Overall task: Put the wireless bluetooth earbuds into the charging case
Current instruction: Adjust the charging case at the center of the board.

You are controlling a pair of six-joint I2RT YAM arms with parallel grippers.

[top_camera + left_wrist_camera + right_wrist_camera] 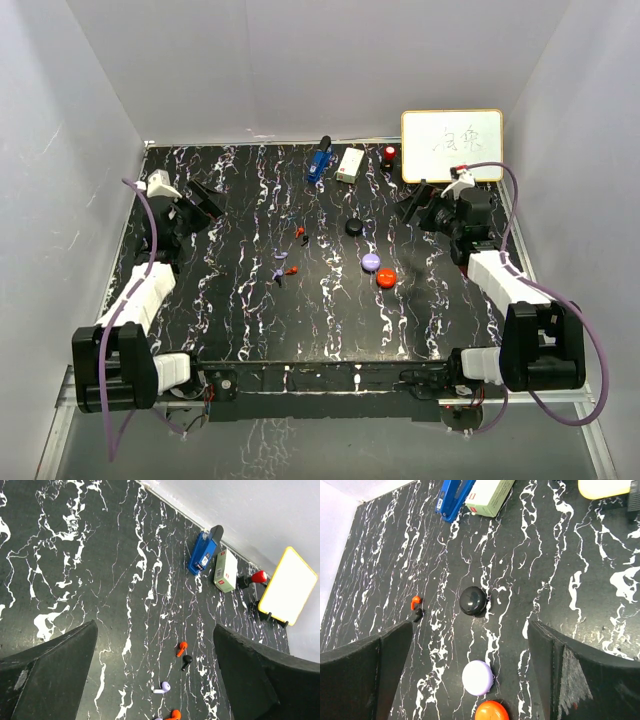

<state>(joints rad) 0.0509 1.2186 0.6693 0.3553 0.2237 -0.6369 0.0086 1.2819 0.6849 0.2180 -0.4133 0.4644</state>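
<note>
Several tiny stemmed earbuds lie loose mid-table: a red earbud (300, 232), a purple earbud (279, 260) and another red earbud (292, 270). The left wrist view shows a red earbud (182, 648), a black earbud (186, 661), a purple earbud (163, 687) and a second red earbud (173, 714). To their right sit three round cases: black case (354, 227) (473, 600), purple case (371, 262) (478, 678), red case (386, 278) (491, 711). My left gripper (203, 205) (155, 625) hangs open at far left. My right gripper (415, 206) (470, 624) hangs open at far right. Neither holds anything.
Along the back edge stand a blue gadget (320, 160) (202, 553), a pale green box (350, 165) (225, 571), a small red-topped object (388, 155) (257, 576) and a yellow-framed whiteboard (452, 145) (287, 586). White walls enclose the black marbled table (240, 320).
</note>
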